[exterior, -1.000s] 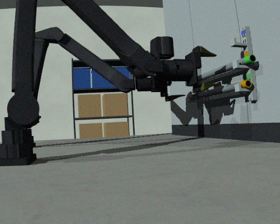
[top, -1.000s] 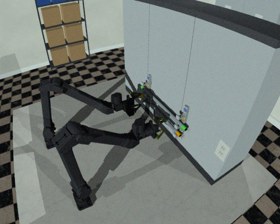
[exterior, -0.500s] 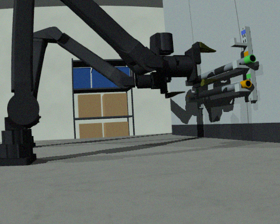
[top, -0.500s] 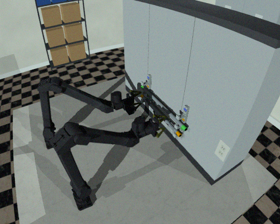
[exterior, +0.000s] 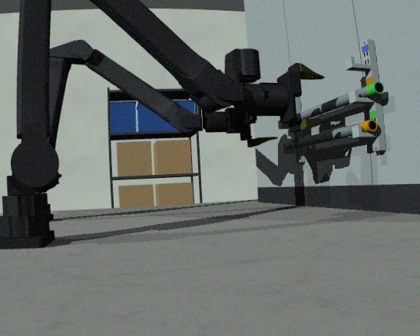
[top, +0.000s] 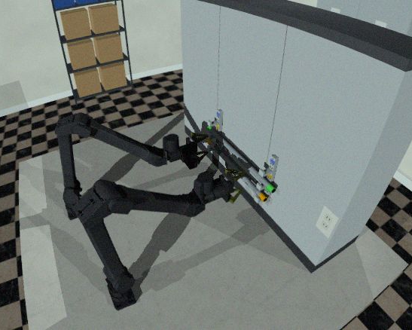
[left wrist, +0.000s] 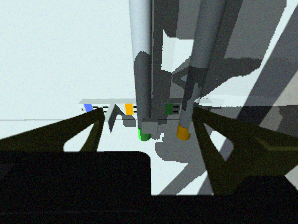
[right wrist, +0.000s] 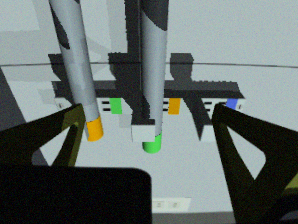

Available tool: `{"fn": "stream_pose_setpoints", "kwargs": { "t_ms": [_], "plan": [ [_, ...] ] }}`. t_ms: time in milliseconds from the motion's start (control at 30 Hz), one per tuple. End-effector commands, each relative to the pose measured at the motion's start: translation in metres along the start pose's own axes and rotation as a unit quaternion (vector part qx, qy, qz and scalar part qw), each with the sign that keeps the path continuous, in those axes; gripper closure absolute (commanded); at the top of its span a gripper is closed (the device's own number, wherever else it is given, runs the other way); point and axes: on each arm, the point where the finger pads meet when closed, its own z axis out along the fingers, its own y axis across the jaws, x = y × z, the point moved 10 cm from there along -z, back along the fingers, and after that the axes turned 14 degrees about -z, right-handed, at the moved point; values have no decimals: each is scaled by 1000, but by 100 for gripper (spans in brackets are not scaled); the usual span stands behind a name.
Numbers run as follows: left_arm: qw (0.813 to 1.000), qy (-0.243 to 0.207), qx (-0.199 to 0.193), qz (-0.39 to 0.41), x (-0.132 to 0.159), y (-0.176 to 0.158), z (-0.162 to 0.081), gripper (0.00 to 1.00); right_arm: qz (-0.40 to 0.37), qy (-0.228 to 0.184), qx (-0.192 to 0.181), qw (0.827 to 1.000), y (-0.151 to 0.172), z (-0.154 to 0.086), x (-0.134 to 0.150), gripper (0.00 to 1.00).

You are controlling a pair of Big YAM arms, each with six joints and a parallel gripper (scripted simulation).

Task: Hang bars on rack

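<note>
Upper arms (exterior: 359, 67) (left wrist: 112, 120) (right wrist: 207, 133), one pair: no bar on them; upturned tips bar a straight slide in. Green bar (top: 257, 176) (exterior: 342, 100) (left wrist: 142, 30) (right wrist: 154, 60): on the middle arms, within the spread of both open grippers. Orange bar (top: 251, 187) (exterior: 346, 132) (left wrist: 207, 25) (right wrist: 80, 65): below it, near one finger of each gripper (contact unclear). Gap between bars: narrow. Wall (top: 325, 113) (exterior: 319, 31) (left wrist: 50, 50) (right wrist: 225, 30): closes off the rear. Robot side, between left gripper (top: 205, 145) (left wrist: 149, 112) and right gripper (top: 242, 182) (exterior: 324, 100) (right wrist: 148, 110): some open room.
</note>
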Motion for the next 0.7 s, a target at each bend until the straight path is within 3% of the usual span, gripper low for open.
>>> {"fn": "stream_pose_setpoints", "kwargs": {
  "t_ms": [0, 667],
  "plan": [
    [999, -7, -42, -18, -8, 53, 8, 0, 16, 14, 42, 999, -45, 11, 15, 0],
    [999, -7, -42, -18, -11, 68, 7, 0, 17, 14, 43, 999, -57, 10, 18, 0]
  ]
}}
